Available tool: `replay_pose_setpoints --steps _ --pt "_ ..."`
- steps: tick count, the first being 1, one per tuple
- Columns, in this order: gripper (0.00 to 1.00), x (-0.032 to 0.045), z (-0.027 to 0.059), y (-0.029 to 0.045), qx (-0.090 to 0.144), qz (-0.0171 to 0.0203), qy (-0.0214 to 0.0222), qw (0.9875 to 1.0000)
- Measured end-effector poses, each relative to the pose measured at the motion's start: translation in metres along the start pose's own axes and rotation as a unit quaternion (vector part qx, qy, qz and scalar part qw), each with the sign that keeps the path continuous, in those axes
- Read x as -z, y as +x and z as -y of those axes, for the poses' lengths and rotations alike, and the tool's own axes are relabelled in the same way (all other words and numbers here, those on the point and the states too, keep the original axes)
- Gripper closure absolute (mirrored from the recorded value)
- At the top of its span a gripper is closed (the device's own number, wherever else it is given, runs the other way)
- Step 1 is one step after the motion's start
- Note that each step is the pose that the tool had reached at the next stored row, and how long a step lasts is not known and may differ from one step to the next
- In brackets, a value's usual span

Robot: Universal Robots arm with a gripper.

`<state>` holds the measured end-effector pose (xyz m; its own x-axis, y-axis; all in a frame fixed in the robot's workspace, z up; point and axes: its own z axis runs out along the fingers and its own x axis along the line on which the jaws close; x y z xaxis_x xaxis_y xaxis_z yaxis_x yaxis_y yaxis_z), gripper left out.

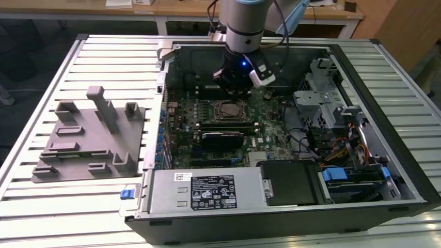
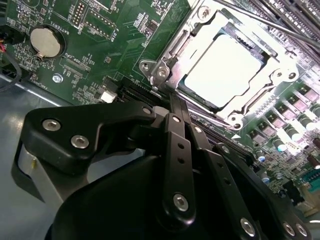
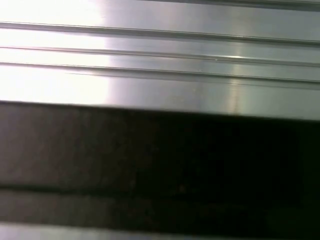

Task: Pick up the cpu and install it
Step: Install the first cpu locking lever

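The cpu [image 2: 227, 70] lay flat in the metal frame of the motherboard socket [image 2: 240, 115], shiny side up. In the exterior view it was the small pale square [image 1: 228, 109] in the middle of the green motherboard [image 1: 265, 124], inside the open computer case [image 1: 406, 170] on the ribbed counter [image 1: 41, 206].

The hand [image 1: 238, 92] hung just above the board, close to the socket and a little behind it in the exterior view. In the second wrist view its black fingers [image 2: 180, 150] sat side by side, pressed together, with nothing between them. Their tips pointed at the edge of the socket frame, near one corner.

It looked like the chip was already dropped in, and the job at this point was to leave it sitting right. To do that well, the hand had to move slowly and straight, and not bump the chip or scrape the tiny parts around it. Any push had to be soft and land on the metal frame, not on the shiny top.

The chip was nearly square, so it had no real long side. Its edges ran along the edges of the frame, and it looked level, not tipped up at a corner.

The grey plastic fixture block [image 1: 90, 137] stood well apart on the counter, on the exterior view's left.
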<state>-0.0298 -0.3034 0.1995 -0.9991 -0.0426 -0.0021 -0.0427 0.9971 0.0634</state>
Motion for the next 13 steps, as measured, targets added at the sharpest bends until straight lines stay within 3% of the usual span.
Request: replay_pose_setpoints --steps 4,8,13 --pt "0.89 0.002 -0.0002 -0.0001 0.0 0.0001 0.0005 1.0" --pt "0.89 0.0011 0.0 -0.0002 0.0 -0.0005 0.0116 0.9999" --pt "0.89 -0.0011 0.0001 -0.0008 0.0 -0.001 0.0215 0.9998"
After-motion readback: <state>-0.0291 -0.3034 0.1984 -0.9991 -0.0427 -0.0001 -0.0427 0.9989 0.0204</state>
